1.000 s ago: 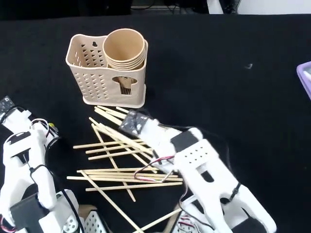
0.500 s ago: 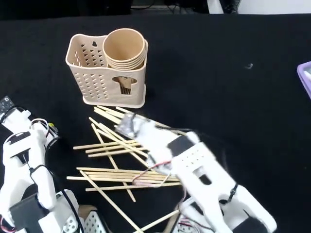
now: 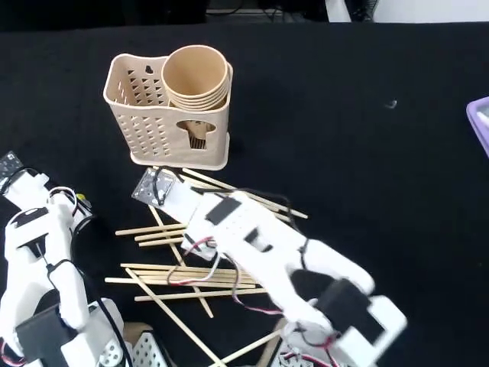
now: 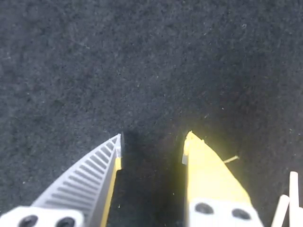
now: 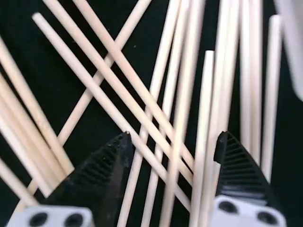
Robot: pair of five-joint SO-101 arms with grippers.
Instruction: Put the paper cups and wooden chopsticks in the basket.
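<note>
A beige slotted basket [image 3: 157, 122] stands at the back left, with a stack of paper cups [image 3: 195, 73] in its right compartment. Several wooden chopsticks [image 3: 187, 271] lie scattered on the black cloth in front of it. My right gripper [image 5: 173, 144] is open and hangs just above crossed chopsticks [image 5: 142, 94], with nothing between its fingers. From above, its tip [image 3: 153, 187] is over the pile's back left, just in front of the basket. My left gripper [image 4: 152, 142] is open over bare cloth, and its arm [image 3: 38, 252] stands at the front left.
A purple object [image 3: 480, 118] pokes in at the right edge. The black cloth [image 3: 367, 153] to the right of the basket is bare. A couple of chopstick ends [image 4: 288, 201] lie close to the left gripper.
My right arm has swung left across the chopstick pile, from its middle to its back left near the basket. The left arm, basket and cups have stayed put.
</note>
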